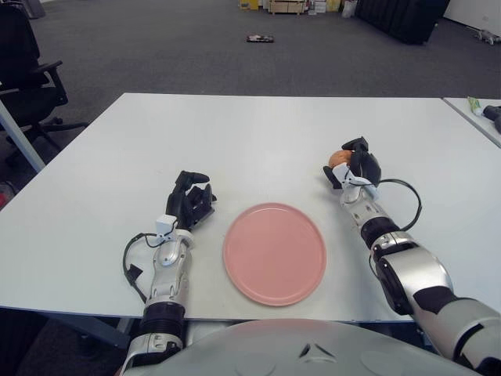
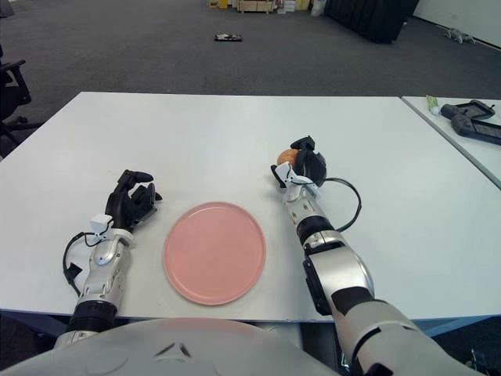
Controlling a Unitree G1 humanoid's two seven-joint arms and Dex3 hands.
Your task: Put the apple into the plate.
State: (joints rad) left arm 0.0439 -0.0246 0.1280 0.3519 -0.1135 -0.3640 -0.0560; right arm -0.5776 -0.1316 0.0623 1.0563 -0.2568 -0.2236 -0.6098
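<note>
Left hand: your left hand (image 1: 190, 205) shows over the flat white counter (image 1: 258, 133), just left of the plate; its black fingers (image 1: 196, 177) are loosely curled and hold nothing.
Plate: the round, shallow pink plate (image 1: 275, 252) lies flat on the counter near the front edge, between your two hands, to the right of the left fingers and down-left of the right fingers. Nothing lies in it.
Apple: the small round orange-red apple (image 1: 337, 158) sits inside your right hand's grip, only its upper left side showing past the fingers; it is up and to the right of the plate, well apart from the rim.
Right hand: your right hand (image 1: 354, 167) has its fingers (image 2: 303, 144) closed around the apple, beyond the plate's right edge.
</note>
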